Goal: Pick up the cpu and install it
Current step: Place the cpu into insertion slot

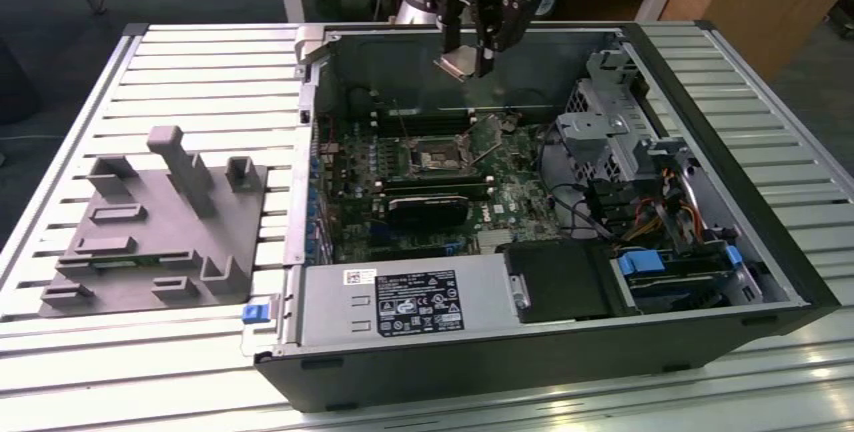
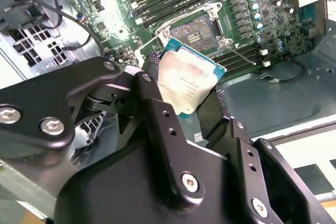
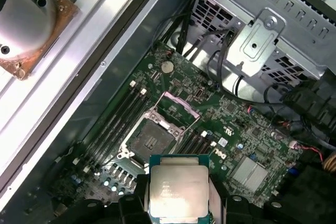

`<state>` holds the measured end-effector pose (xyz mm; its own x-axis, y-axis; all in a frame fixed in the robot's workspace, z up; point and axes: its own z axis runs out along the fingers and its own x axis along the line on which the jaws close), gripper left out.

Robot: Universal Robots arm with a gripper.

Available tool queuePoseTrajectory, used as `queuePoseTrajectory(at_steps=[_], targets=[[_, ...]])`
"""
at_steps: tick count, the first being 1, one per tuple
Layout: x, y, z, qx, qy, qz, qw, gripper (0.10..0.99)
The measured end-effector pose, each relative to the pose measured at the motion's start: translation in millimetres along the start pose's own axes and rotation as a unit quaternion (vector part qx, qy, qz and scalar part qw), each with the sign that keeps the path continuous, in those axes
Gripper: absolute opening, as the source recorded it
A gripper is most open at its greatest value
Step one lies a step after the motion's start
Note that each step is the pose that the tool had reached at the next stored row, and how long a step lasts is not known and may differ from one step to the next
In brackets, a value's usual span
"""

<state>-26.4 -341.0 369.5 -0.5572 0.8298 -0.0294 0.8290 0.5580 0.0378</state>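
Observation:
My gripper [image 1: 463, 56] hangs over the far part of the open computer case [image 1: 534, 372], shut on the cpu [image 1: 458, 64]. In both wrist views the cpu [image 2: 189, 80] [image 3: 177, 190] shows as a thin square chip with a pale silvery top, pinched at two opposite edges between the black fingers [image 2: 152, 103]. It is held in the air, tilted, above the motherboard. The dark metal-framed socket [image 1: 441, 157] [image 2: 194, 32] [image 3: 149, 140] lies below it with its frame raised and its inside bare. The cpu is well apart from the socket.
Memory slots [image 3: 123, 114] run beside the socket. A metal drive cage [image 1: 614, 122] and cables fill the case on the exterior view's right, a power supply [image 1: 400, 302] the near side. A grey tray with upright blocks [image 1: 147, 222] sits on the slatted table [image 1: 200, 82].

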Motion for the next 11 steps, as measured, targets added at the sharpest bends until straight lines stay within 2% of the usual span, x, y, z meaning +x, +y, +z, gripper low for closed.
queuePoseTrajectory(at_steps=[11], targets=[[1.6,-2.4,1.6,0.0013,-0.0017,0.044,0.999,0.537]])
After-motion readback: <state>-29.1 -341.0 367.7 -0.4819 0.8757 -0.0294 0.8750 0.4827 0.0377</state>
